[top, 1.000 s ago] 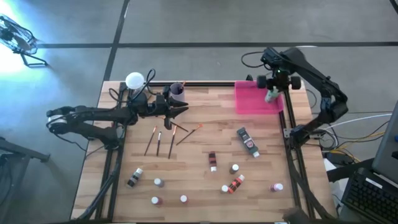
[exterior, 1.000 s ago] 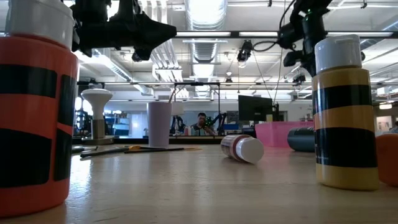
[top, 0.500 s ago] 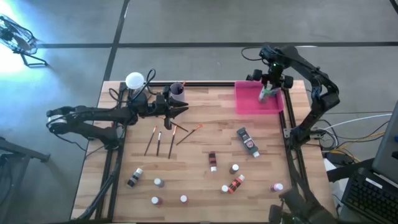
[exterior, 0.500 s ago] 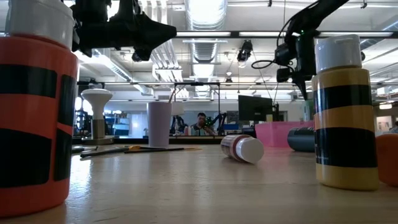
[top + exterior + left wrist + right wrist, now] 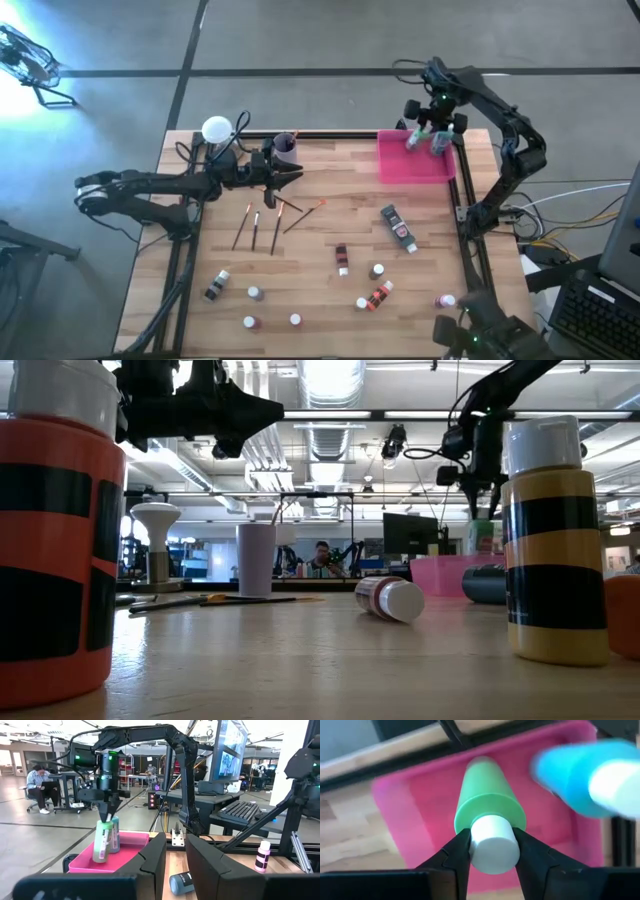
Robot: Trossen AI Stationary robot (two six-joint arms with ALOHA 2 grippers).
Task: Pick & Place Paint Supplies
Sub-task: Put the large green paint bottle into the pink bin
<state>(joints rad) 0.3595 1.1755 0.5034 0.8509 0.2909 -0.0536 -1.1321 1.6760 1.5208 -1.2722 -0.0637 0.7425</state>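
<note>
Now | right gripper (image 5: 490, 851): fingers clamped on green bottle (image 5: 489, 807) cap, over pink tray (image 5: 400, 165) beside blue bottle (image 5: 580, 775) | left gripper (image 5: 290, 176): near lilac cup (image 5: 284, 148), fingers narrowly parted, empty

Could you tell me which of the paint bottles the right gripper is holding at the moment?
The green bottle over the pink tray: the right gripper pinches its white cap, unlike the blue bottle beside it.

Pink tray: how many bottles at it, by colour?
Green bottle: 1, cap gripped by the right gripper
Blue bottle: 1
Total: 2 at the pink tray
</note>
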